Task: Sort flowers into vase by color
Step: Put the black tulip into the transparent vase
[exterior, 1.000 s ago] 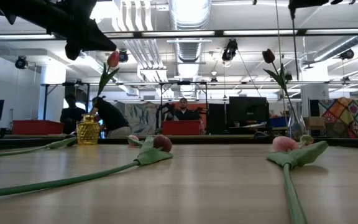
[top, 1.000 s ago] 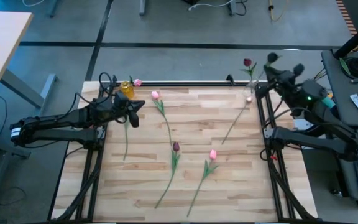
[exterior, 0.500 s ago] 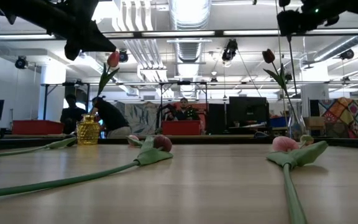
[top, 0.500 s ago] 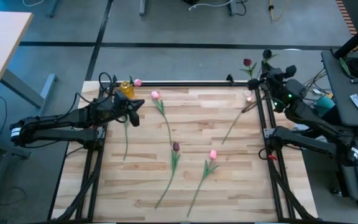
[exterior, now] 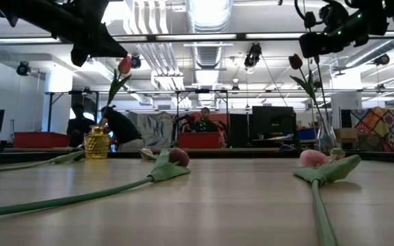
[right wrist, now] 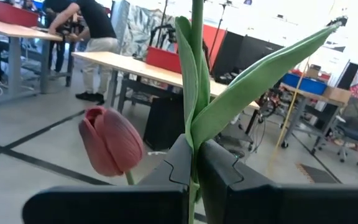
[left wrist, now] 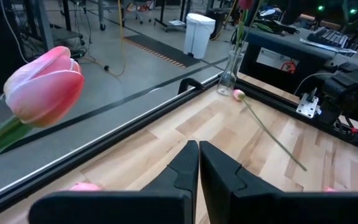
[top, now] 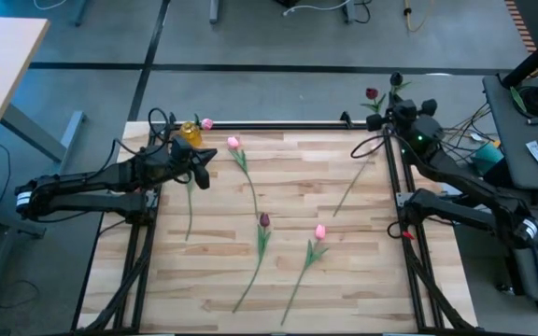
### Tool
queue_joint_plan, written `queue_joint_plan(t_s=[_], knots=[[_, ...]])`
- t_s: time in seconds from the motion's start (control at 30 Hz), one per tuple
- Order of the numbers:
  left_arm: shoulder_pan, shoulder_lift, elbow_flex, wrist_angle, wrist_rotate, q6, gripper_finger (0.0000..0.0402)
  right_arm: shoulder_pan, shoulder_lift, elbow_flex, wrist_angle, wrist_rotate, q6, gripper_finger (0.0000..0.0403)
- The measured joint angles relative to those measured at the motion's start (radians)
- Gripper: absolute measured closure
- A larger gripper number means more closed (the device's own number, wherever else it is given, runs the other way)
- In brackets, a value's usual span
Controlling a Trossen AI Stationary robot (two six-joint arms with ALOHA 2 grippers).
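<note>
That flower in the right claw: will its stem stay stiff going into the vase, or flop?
Probably fairly stiff: the stem runs straight out past the right claw, no droop showing. Likely light, since it is thin with slim leaves. It might swivel in the grip, as the claw pinches it at one narrow spot.

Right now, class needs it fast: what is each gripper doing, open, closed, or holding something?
Left gripper: closed, holding nothing visible, near the yellow vase.
Right gripper: closed on a green flower stem, above the clear vase.

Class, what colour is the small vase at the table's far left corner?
Yellow, amber-like. The small vase shows best in the low view.
</note>
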Motion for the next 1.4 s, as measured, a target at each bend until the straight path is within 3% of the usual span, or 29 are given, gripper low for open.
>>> queue_joint_plan(t_s=[0.53, 0.77, 1.0, 1.4], knots=[[0.0, 0.0, 0.058, -0.084, 0.0, 0.027, 0.0402, -0.008, 0.092, 0.0, -0.123, 0.12, 0.139, 0.0319], [0.0, 0.0, 0.068, -0.11, 0.007, 0.027, 0.0402, -0.007, 0.093, 0.095, -0.354, 0.117, 0.256, 0.0271], [0.0, 0.0, 0.068, -0.109, 0.029, 0.027, 0.0402, -0.007, 0.095, 0.224, -0.699, 0.095, 0.431, 0.0225], [-0.001, 0.0, 0.067, -0.118, 0.091, 0.027, 0.0402, -0.007, 0.1, 0.425, -1.029, 0.034, 0.535, 0.0206]])
